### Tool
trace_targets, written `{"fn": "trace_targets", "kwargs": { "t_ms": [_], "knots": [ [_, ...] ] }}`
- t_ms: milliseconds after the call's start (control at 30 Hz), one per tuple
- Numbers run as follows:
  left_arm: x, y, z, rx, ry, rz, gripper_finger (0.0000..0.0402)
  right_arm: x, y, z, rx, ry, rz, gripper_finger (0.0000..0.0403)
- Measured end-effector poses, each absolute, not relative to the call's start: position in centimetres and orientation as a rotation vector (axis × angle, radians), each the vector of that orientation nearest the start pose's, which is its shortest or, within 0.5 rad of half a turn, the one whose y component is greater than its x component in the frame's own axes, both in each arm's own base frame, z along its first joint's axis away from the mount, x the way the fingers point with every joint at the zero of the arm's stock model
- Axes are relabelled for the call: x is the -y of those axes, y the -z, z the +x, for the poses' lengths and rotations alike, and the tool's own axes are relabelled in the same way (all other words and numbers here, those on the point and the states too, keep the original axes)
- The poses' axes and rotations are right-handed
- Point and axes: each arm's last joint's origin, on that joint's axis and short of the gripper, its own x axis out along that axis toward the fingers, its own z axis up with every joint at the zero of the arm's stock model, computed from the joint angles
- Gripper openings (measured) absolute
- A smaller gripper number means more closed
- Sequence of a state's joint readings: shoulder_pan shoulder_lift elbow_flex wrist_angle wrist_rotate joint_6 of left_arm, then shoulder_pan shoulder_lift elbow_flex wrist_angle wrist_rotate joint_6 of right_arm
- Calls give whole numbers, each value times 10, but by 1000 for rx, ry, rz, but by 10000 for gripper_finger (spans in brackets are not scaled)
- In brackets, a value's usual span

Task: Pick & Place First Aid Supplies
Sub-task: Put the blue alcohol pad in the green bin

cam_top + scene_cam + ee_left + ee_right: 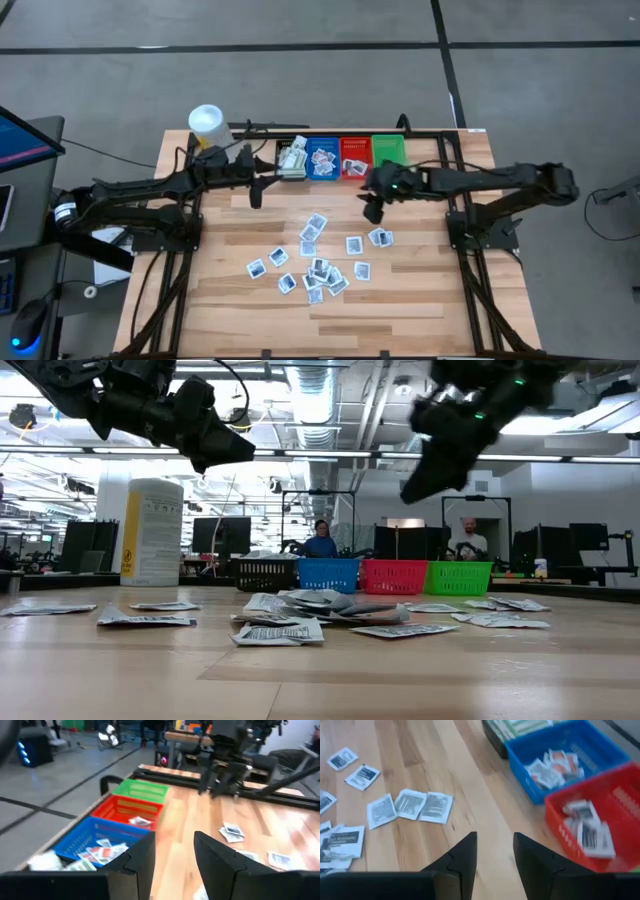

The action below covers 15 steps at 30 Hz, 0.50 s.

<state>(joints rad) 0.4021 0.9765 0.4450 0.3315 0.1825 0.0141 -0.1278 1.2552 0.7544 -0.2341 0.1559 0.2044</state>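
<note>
Several first aid packets (pixel 320 268), small, flat and white, lie scattered on the wooden table (pixel 420 300), some overlapping in a loose pile (pixel 300 610). More packets lie inside the blue bin (pixel 552 767) and the red bin (pixel 587 827). My left gripper (pixel 256 195) hangs open in the air near the black bin (pixel 292 160), with nothing between its fingers (pixel 142 855). My right gripper (pixel 372 212) hangs open above the table in front of the red bin (pixel 355 156), tilted down, also with nothing in it (pixel 495 840).
Black, blue (pixel 322 157), red and green (pixel 388 150) bins stand in a row at the table's far edge. A white tub with a yellow label (pixel 207 125) stands at the far left. Bare wood lies at the near edge. People stand in the room beyond (pixel 320 540).
</note>
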Motion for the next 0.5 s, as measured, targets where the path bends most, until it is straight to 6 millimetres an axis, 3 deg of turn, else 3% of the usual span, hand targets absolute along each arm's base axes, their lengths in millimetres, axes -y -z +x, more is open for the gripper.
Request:
{"fn": "trace_targets", "kwargs": {
  "t_ms": [200,500],
  "knots": [
    [-65,-230,199,-184,-171,-162,135,22,-211,220,-643,352,323,122],
    [-49,-230,204,-173,-210,-241,135,-2,-188,216,-746,284,326,122]
  ]
}}
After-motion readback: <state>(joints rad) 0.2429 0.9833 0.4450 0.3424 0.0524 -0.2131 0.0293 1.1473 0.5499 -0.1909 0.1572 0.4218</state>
